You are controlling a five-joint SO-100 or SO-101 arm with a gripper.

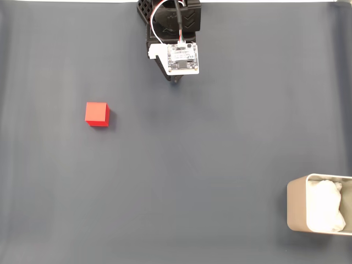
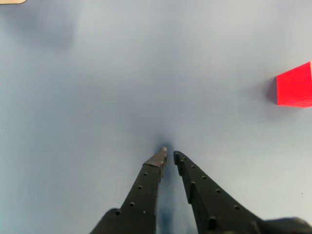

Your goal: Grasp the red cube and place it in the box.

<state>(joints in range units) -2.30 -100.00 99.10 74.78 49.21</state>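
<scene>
I noted the end effector (image 2: 169, 156) nearly pressed together and empty. The red cube (image 1: 97, 114) sat on the tabletop (image 1: 209, 165), well off to its side. I judged it light, rigid, matte; grip opposite flat faces.

Matte red cube (image 1: 97, 113), dark cloth table (image 1: 192, 165)
</scene>
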